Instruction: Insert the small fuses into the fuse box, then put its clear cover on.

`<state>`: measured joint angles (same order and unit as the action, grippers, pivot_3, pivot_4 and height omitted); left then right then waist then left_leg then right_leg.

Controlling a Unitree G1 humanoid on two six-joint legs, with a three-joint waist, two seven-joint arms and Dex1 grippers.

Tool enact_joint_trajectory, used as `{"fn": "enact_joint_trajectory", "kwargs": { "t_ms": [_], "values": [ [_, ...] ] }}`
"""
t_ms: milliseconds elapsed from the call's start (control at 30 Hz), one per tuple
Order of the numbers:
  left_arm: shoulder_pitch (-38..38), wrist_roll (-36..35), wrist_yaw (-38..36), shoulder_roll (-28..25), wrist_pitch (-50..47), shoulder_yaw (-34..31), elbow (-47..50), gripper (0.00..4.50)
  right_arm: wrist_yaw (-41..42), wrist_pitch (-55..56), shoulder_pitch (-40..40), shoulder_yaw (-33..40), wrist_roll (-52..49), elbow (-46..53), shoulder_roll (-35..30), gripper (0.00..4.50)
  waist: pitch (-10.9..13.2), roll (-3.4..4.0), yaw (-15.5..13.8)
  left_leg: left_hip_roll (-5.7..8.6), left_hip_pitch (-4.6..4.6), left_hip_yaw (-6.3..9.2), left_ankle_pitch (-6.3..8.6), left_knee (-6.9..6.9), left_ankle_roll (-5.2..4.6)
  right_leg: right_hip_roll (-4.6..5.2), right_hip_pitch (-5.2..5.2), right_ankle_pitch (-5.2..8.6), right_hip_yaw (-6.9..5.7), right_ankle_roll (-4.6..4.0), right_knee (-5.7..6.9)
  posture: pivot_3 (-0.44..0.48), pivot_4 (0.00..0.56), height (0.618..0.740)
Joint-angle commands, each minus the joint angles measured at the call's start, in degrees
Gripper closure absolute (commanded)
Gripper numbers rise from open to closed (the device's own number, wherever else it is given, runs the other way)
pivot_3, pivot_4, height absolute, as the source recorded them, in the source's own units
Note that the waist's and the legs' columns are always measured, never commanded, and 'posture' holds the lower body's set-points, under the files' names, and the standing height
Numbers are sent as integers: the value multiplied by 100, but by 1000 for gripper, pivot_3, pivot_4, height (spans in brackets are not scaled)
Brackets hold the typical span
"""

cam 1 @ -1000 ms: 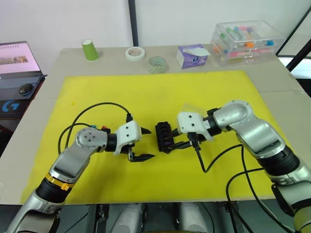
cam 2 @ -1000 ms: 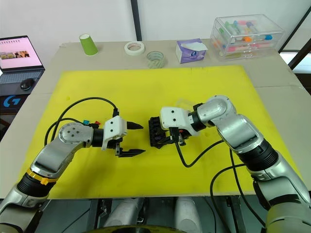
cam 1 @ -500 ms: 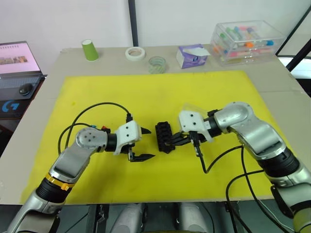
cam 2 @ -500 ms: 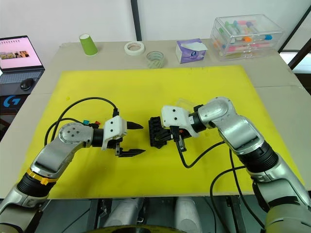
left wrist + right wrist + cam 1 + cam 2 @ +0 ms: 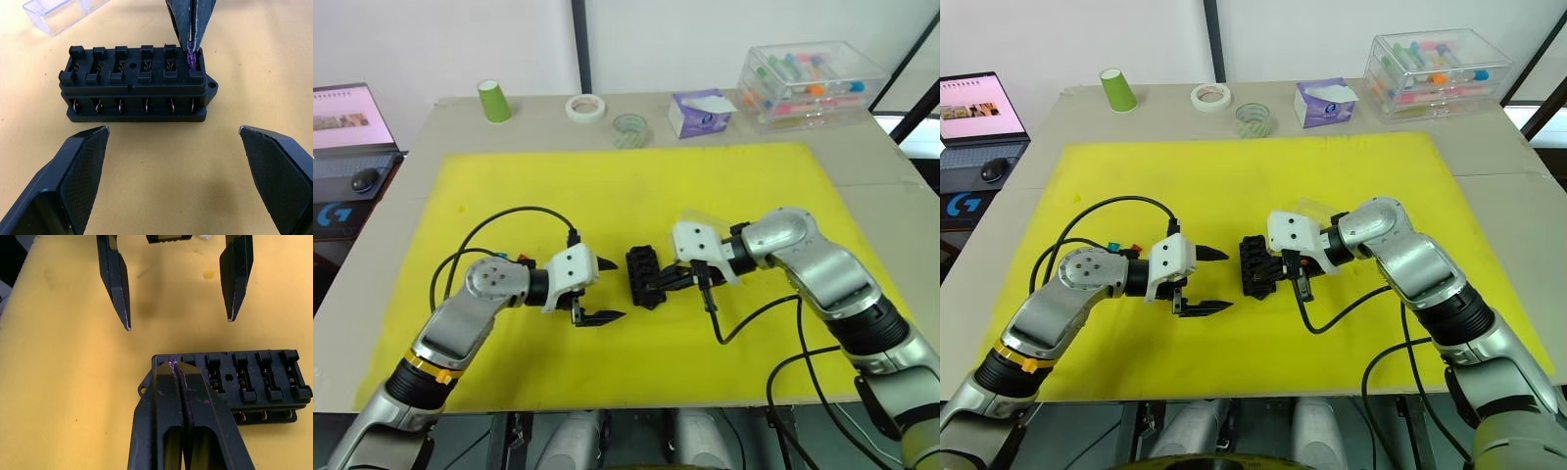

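The black fuse box (image 5: 643,273) lies on the yellow mat (image 5: 636,186) between my two grippers. My right gripper (image 5: 658,286) is shut on a small purple fuse (image 5: 191,61), holding it at the slot at one end of the fuse box (image 5: 137,85). My left gripper (image 5: 607,290) stands open a short way to the left of the box, with nothing in it. More small fuses (image 5: 521,259), red and teal, lie behind my left wrist. The clear cover (image 5: 58,12) lies on the mat just beyond the box, by my right wrist.
Along the table's far edge stand a green cup (image 5: 494,101), a white tape roll (image 5: 584,107), a clear tape roll (image 5: 628,128), a tissue box (image 5: 701,112) and a large clear storage box (image 5: 813,78). A laptop (image 5: 347,122) sits off the left side.
My right gripper has shifted slightly, and has now shut on the fuse. The left arm has not moved.
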<state>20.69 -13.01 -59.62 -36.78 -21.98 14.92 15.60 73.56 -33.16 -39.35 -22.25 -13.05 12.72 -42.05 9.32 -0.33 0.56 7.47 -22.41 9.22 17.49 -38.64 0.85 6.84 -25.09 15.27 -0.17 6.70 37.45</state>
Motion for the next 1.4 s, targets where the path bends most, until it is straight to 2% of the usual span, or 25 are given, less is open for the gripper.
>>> {"fn": "enact_joint_trajectory", "kwargs": {
  "t_ms": [33, 767, 1033, 1233, 1333, 1400],
  "values": [
    [9, 2, 15, -15, 40, -21, 172, 0, 2, 81, 31, -34, 37, 86, 33, 4469, 0, 0, -1, 0, 0, 0, 0, 0, 0, 0, 0, 0, 0, 0, 0, 0, 150, 740],
    [15, -18, 33, 2, 3, -27, 207, 0, 3, 496, 215, -203, 428, -12, -58, 4469, 0, 0, -2, 0, 0, 1, 0, -1, 0, 0, 2, 0, -1, 0, 0, 0, 150, 740],
    [-29, -270, -29, -144, -161, -319, 398, 0, 106, 35, -94, 261, -177, 313, 10, 4469, 0, 0, 1, 0, 0, 2, 0, -1, 0, 0, 2, 0, -1, 0, 0, 0, 150, 740],
    [-232, -1281, 47, -734, -1229, -1573, 1134, 0, 108, -251, -523, 836, -551, 177, -192, 4469, 1, 0, 10, -1, -2, 3, 0, 2, 0, -1, -3, 0, -1, 0, 0, 0, 150, 740],
    [-748, -1790, -15, -1273, -1811, -2547, 1431, 0, 196, -91, -408, 1075, -482, 6, -573, 4469, 1, 0, 6, -1, -1, 2, 1, 8, -1, 0, -3, 0, 0, 0, -5, 0, 150, 740],
    [-1369, -1870, -194, -1683, -1983, -3377, 1452, 0, 260, -4, -247, 1263, -443, -166, -929, 4469, 1, 1, 9, -1, -1, 3, 1, 8, -1, 0, -3, 0, 0, 0, -5, 0, 150, 740]
  ]
}}
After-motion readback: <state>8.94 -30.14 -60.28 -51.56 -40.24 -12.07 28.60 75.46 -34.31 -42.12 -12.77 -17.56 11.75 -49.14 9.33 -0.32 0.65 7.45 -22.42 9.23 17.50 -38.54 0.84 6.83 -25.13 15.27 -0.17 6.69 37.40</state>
